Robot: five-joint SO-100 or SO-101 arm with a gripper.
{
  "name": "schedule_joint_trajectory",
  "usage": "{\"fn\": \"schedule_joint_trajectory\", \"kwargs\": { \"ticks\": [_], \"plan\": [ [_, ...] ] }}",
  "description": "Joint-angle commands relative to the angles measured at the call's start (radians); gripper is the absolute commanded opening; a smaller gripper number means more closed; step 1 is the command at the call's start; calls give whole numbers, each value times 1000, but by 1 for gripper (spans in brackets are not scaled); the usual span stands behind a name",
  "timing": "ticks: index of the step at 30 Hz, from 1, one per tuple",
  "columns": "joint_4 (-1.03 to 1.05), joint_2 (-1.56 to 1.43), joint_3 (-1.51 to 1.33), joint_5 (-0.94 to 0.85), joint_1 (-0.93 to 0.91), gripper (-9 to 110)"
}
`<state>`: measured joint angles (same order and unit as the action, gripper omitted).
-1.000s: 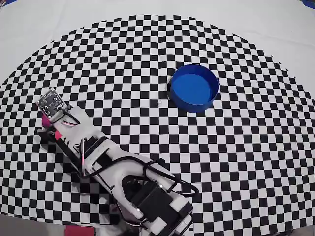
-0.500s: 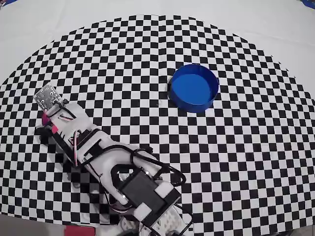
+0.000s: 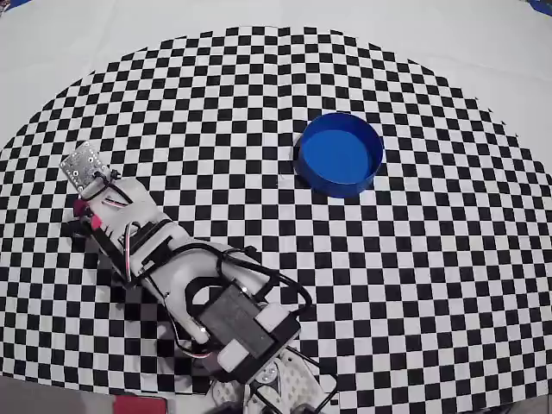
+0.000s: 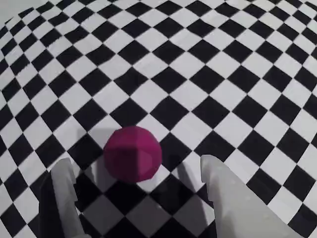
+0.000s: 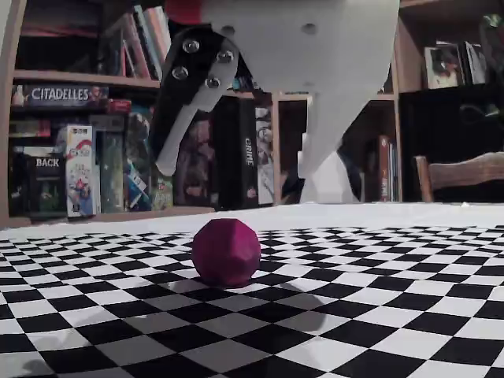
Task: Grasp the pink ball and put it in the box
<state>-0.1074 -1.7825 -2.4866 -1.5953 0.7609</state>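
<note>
spreading across the table, the checkered mat (image 3: 259, 103) carries the box (image 3: 340, 154), a round blue tub that looks empty, well apart from the arm. the gripper (image 5: 236, 169) hangs above the pink ball (image 5: 226, 251) with fingers apart; in the wrist view the ball (image 4: 132, 154) sits between them, untouched.

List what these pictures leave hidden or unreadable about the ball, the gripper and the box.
- Pink ball: partly hidden under the arm in the overhead view.
- Gripper: fingertips unseen in the overhead view; finger bases cut off by the wrist view's bottom edge.
- Blue box: outside the wrist and fixed views.
- Most book titles on the shelves: too dim and small in the fixed view.
</note>
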Motion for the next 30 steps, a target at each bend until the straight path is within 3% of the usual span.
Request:
{"fn": "schedule_joint_trajectory", "kwargs": {
  "ticks": [1,30],
  "plan": [
    [-12,11,51,-8,-3,30],
    [89,170,224,-18,-3,30]
  ]
}}
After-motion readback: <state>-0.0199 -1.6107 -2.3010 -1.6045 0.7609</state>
